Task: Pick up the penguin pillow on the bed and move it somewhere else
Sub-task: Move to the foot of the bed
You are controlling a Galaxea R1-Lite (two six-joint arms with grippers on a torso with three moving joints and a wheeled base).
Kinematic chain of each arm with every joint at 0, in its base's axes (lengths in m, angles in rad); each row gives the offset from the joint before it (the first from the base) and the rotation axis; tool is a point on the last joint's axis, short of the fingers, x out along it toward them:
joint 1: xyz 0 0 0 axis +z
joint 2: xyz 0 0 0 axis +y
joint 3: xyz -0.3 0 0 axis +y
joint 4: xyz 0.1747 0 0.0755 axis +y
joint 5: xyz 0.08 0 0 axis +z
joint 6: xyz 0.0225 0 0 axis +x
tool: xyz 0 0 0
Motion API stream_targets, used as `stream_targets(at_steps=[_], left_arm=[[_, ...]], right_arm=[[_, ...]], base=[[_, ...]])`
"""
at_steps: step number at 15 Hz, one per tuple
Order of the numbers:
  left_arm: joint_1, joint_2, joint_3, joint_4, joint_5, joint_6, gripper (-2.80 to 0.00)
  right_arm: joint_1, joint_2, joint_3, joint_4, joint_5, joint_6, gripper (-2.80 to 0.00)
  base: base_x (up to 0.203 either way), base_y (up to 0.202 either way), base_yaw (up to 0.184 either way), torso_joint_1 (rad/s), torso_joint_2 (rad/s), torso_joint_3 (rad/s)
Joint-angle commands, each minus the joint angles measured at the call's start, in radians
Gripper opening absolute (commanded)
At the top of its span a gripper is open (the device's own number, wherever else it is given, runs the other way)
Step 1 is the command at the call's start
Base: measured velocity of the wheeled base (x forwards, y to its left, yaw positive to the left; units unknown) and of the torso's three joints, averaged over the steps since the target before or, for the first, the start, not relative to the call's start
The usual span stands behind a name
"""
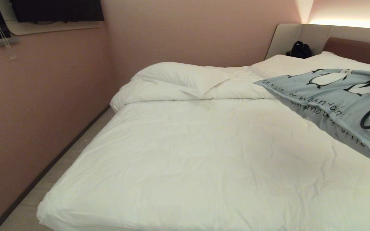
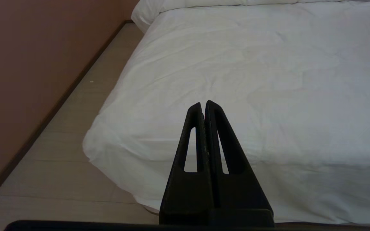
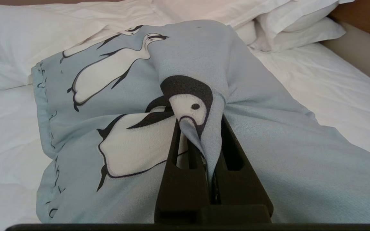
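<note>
Head view: the penguin pillow (image 1: 329, 96) hangs tilted at the right side, over the bed (image 1: 185, 154), one corner pointing toward the white pillows (image 1: 178, 77) near the headboard (image 1: 358, 48). Its lower edge looks to be just clear of the sheet or brushing it; cannot tell which. A black cable loop lies across its upper right part. A dark bag (image 1: 299, 49) sits on the ledge behind.

Left wrist view: left gripper (image 2: 203, 107) parked off the foot corner of the bed, fingers pressed together, holding nothing. Floor (image 2: 75, 154) and wall alongside.

Right wrist view: right gripper (image 3: 201, 141) clamped tight on a pinched fold of the pillow's cover, right at a penguin's head; the rest of the pillow drapes away from the fingers.

Judgement: carry phase. The hold is on fabric only, so lift high enough to clear the trailing edge, move slowly and avoid swinging, then lower fully onto a bare stretch of sheet before letting go.
</note>
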Motion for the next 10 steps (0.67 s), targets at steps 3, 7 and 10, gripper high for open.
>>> stream_targets(at_steps=[3,7,10], left_arm=[[0.000,0.000,0.000,0.000,0.000,0.000,-2.80],[0.000,0.000,0.000,0.000,0.000,0.000,-2.80],[0.000,0.000,0.000,0.000,0.000,0.000,-2.80]], right_arm=[[0.015,0.017,-0.002,-0.002,0.001,0.000,-2.80],[0.037,0.057,-0.018,0.001,-0.002,0.002,-2.80],[0.055,0.080,-0.045,0.004,-0.020,0.029,-2.80]], base=[[0.000,0.193,-0.001,0.004,0.00,-0.004],[0.000,0.195,-0.001,0.000,0.00,0.004],[0.000,0.195,0.000,0.003,0.00,0.001]])
